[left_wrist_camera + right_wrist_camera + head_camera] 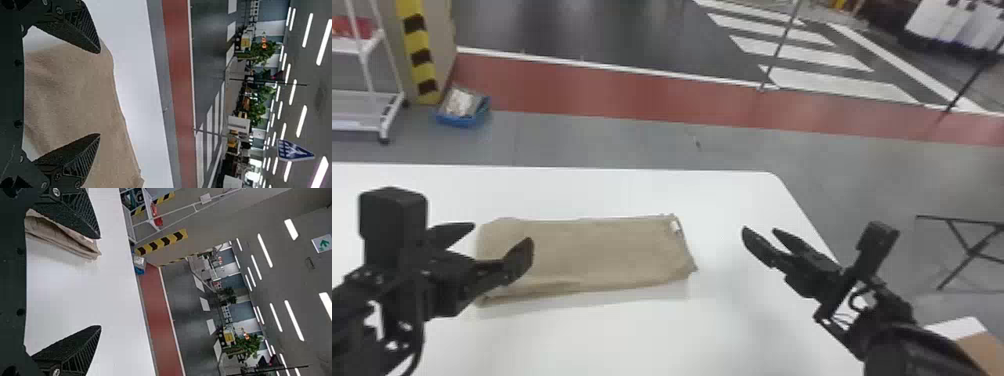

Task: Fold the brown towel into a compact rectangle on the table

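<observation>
There was one brown towel (592, 255), one white tag (675, 226), one bench (632, 192), one left pincer (503, 234) and one right pincer (759, 229), which made two, there were four black fingers (520, 260), two apiece, one blue bin (457, 120), one white rack (352, 47)

The place looks like a large industrial or exhibition hall. Rows of strip lights line its ceiling, a green arrow sign (322, 243) hangs up high, and the floor carries a red walkway (612, 97) and white crosswalk stripes (837, 82). Yellow-and-black hazard tape (421, 52) marks a pillar.
</observation>
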